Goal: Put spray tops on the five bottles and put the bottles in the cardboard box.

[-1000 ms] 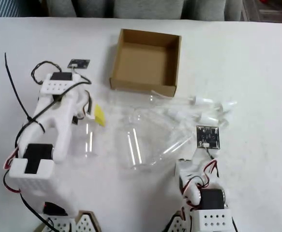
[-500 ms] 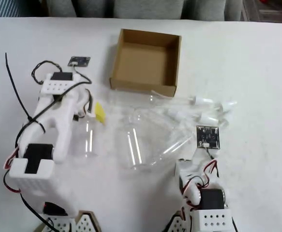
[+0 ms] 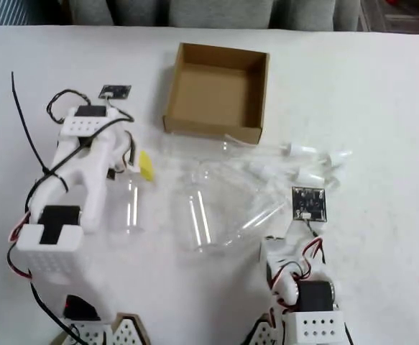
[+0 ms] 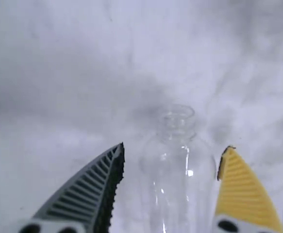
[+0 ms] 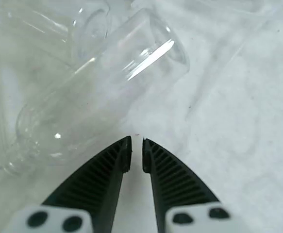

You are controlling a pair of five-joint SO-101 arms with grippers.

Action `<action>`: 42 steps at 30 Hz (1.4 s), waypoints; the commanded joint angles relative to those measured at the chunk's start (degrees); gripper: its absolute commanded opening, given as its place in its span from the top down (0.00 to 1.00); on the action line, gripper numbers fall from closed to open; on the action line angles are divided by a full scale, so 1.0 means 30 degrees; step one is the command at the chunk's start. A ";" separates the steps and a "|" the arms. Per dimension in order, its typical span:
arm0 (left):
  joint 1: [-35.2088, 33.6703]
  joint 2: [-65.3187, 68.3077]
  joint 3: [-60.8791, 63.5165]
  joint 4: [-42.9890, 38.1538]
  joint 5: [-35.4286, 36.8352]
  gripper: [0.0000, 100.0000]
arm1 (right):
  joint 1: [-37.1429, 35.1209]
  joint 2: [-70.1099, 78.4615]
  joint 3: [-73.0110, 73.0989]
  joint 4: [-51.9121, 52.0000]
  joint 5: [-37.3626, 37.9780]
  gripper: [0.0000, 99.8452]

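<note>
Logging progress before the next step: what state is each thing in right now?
cardboard box: open, empty.
left gripper: open, holding nothing.
bottle at left gripper: uncapped, between the fingers, ungripped.
right gripper: shut, empty.
loose bottles: lying down, uncapped.
spray tops: lying loose, on no bottle.

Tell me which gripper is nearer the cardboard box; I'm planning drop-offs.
Left. The left gripper sits diagonally off the cardboard box; the right gripper lies farther, beyond the bottles.
</note>
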 commanded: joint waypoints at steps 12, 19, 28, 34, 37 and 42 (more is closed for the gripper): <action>0.1333 0.1099 -0.0615 0.0147 0.0205 0.88 | 0.0190 -0.0190 0.0117 0.0103 0.0000 0.98; 0.1304 -0.0484 -0.0352 0.0293 0.0059 0.88 | 0.0190 -0.0190 0.0117 0.0103 0.0000 0.98; 0.1304 -0.7839 0.4982 -0.2315 0.0176 0.88 | 0.0278 -0.0220 0.0117 0.0103 0.0000 0.98; 0.1304 -1.1766 0.6974 -0.2462 0.0205 0.88 | 0.3531 -0.0249 -0.0381 -0.1451 0.0029 0.98; 0.0718 -1.3172 0.7619 -0.2637 0.0234 0.88 | 0.5670 -0.0249 -0.0381 -0.3297 0.0205 0.98; -0.1099 -1.4198 0.8733 -0.3985 0.1172 0.88 | 1.0154 -0.0220 -0.0293 -0.6608 0.5187 0.98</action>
